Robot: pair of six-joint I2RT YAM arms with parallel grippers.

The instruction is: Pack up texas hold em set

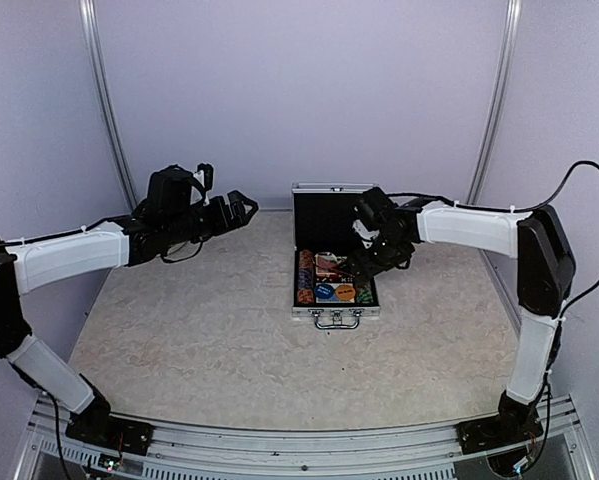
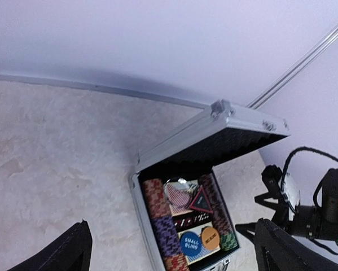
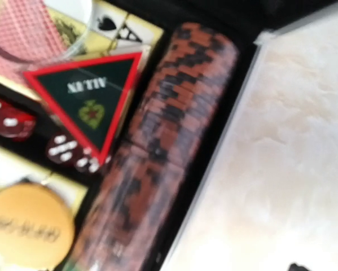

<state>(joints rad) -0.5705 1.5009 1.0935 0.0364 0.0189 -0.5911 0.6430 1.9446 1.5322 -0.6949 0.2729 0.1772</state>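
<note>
The silver case (image 1: 312, 312) lies open mid-table with its black-lined lid (image 1: 324, 215) upright. Inside are chip stacks (image 2: 157, 209), card decks (image 2: 180, 195), a dark triangular marker (image 2: 201, 199), a blue button (image 2: 190, 243) and an orange button (image 2: 210, 237). My right gripper (image 1: 364, 262) hovers low over the case's right side, above the brown chip stack (image 3: 169, 130) beside the marker (image 3: 90, 96). Its jaws look spread with nothing between them. My left gripper (image 1: 244, 208) hangs open in the air to the left of the case, holding nothing.
Bare marbled tabletop (image 1: 199, 320) surrounds the case. A metal rail (image 2: 101, 87) runs along the base of the back wall. The case's handle (image 1: 336, 320) faces the near edge. Red dice (image 3: 11, 121) lie in the case's middle slot.
</note>
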